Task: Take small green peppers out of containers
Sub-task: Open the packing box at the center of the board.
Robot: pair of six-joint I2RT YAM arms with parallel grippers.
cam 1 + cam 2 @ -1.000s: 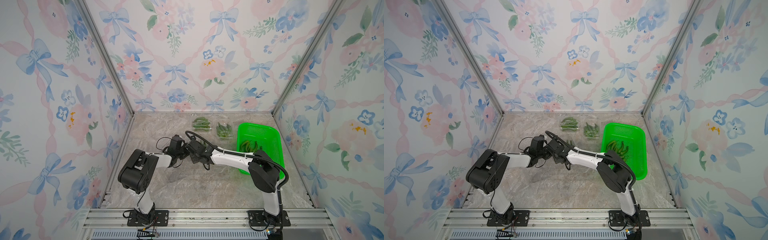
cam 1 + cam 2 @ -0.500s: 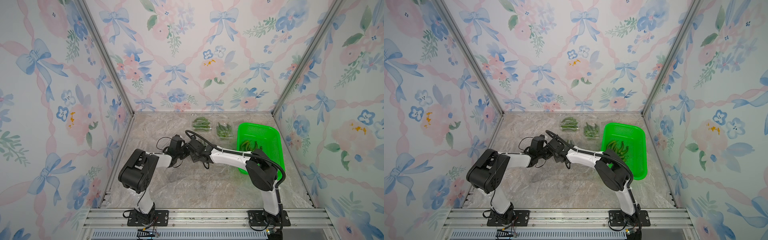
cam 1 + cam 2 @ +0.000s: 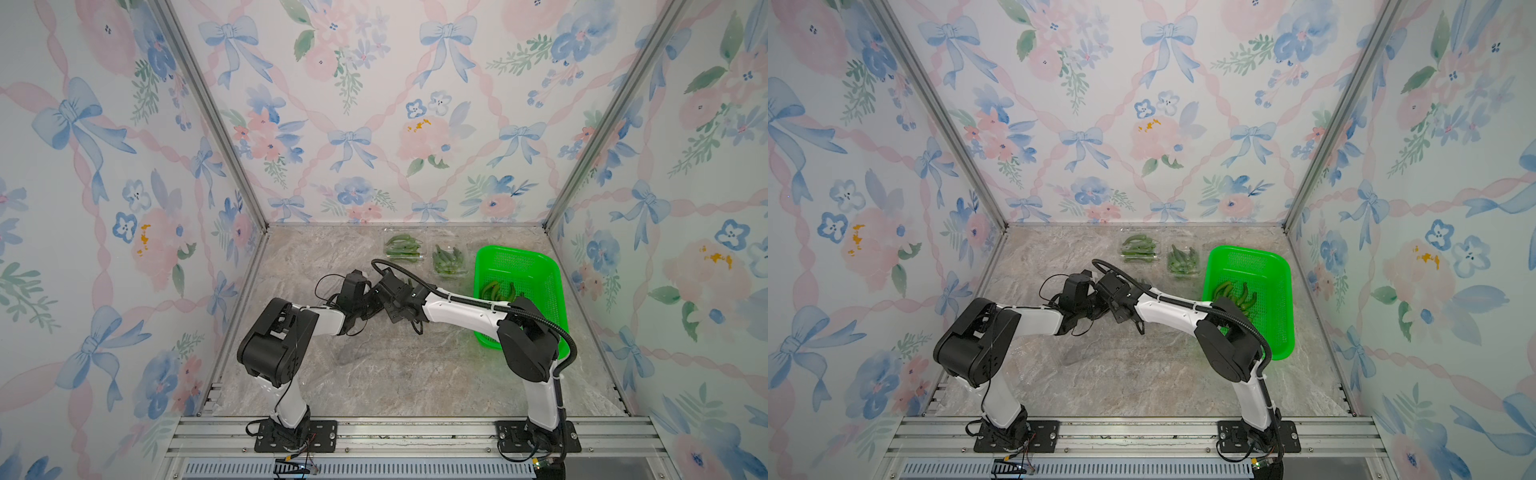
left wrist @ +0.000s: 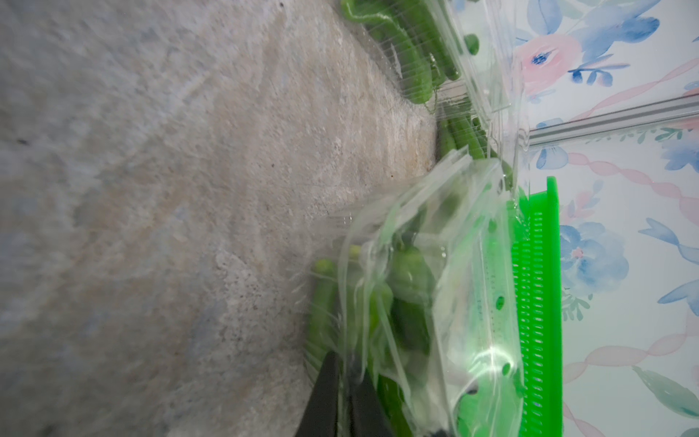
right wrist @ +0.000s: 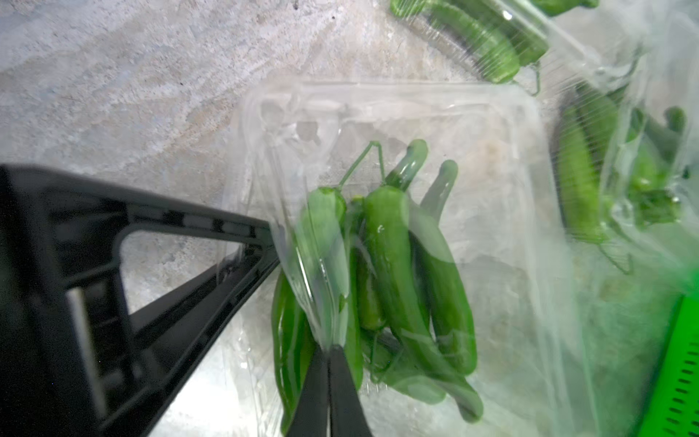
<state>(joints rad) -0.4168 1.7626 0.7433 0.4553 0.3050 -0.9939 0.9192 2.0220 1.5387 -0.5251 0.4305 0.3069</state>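
Observation:
A clear container of small green peppers lies mid-table, where both arms meet. My right gripper is shut, pinching the clear film that covers the peppers. Opposite it, my left gripper is shut on the same container's thin plastic edge; its black fingers show in the right wrist view. In both top views the two wrists hide this container. Two more containers of peppers stand at the back, also seen as containers.
A bright green perforated basket stands at the right, holding several loose peppers. Its wall is close beside the held container. Flowered walls close in the marble table on three sides.
The right gripper's jaws have closed onto the film. Both arms have hardly moved, and the left gripper has kept its hold.

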